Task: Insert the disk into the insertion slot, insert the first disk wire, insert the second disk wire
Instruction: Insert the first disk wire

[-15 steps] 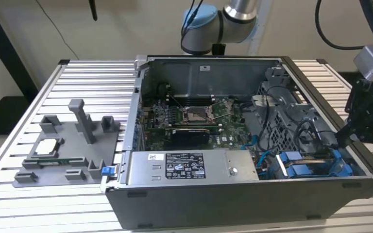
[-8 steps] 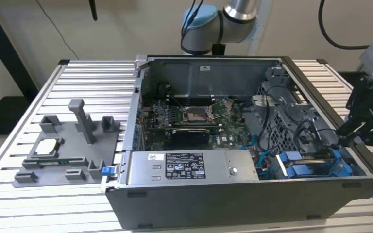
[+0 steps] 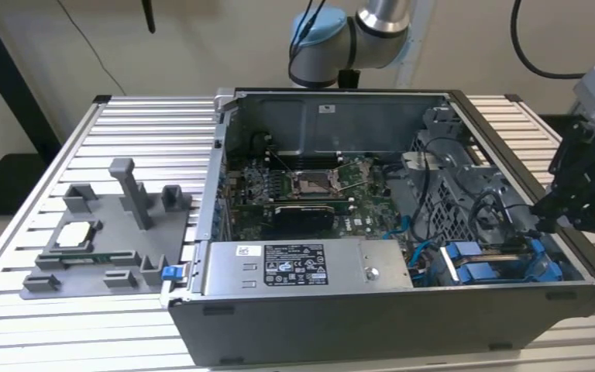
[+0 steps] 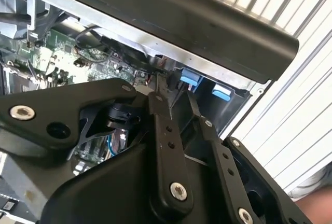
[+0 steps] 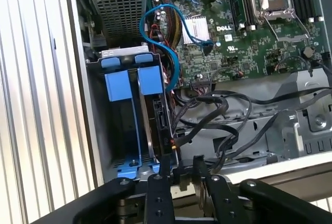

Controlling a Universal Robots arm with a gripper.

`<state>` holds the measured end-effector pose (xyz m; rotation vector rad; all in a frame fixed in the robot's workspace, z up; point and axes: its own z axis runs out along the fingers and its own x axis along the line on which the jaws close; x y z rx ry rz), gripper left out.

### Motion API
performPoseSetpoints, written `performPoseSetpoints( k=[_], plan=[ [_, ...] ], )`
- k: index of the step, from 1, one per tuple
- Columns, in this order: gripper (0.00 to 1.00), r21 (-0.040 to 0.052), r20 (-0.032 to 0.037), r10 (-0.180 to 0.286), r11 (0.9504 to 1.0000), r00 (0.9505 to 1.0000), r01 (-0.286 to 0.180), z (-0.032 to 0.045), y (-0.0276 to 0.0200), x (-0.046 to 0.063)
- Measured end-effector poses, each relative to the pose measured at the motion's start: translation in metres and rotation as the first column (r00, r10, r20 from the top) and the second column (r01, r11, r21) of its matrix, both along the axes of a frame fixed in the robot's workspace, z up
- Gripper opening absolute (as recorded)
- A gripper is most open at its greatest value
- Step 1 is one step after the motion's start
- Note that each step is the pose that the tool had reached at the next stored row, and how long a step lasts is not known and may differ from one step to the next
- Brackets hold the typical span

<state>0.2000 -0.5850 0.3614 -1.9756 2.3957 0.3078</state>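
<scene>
The disk (image 5: 155, 115) sits on edge in the insertion slot of the drive bay, in its blue carrier (image 5: 123, 85). Its dark connector end faces the loose black wires (image 5: 218, 107). One black wire end (image 5: 173, 142) lies right at the disk's connector edge. My black gripper (image 5: 180, 166) reaches over the case wall, close to that end of the disk. In the exterior view the gripper (image 3: 541, 225) hovers over the case's right rim above the blue carriers (image 3: 483, 270). The gripper (image 4: 174, 102) also points down at the blue bay in the second wrist view.
The open computer case (image 3: 380, 341) lies on a slatted metal table (image 3: 142, 132). Inside are the motherboard (image 3: 308, 186), a silver labelled power-supply box (image 3: 308, 265) and a looping blue cable (image 5: 166, 32). A grey fixture (image 3: 111, 232) with small parts stands at the exterior view's left.
</scene>
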Motion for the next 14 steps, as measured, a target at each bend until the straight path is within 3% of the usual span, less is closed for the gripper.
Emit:
performPoseSetpoints(
  k=[1, 2, 14],
  plan=[
    [1.00, 0.0043, 0.0000, -0.002, 1.0000, 1.0000, 0.002, -0.0001, 0.0000, 0.0000],
    [0.00, 0.0087, 0.0000, -0.004, 1.0000, 1.0000, 0.004, -0.0002, 0.0001, 0.0000],
    [0.00, 0.0302, -0.0003, -0.015, 0.9994, 0.9999, 0.015, 0.0005, 0.0000, -0.0024]
  ],
)
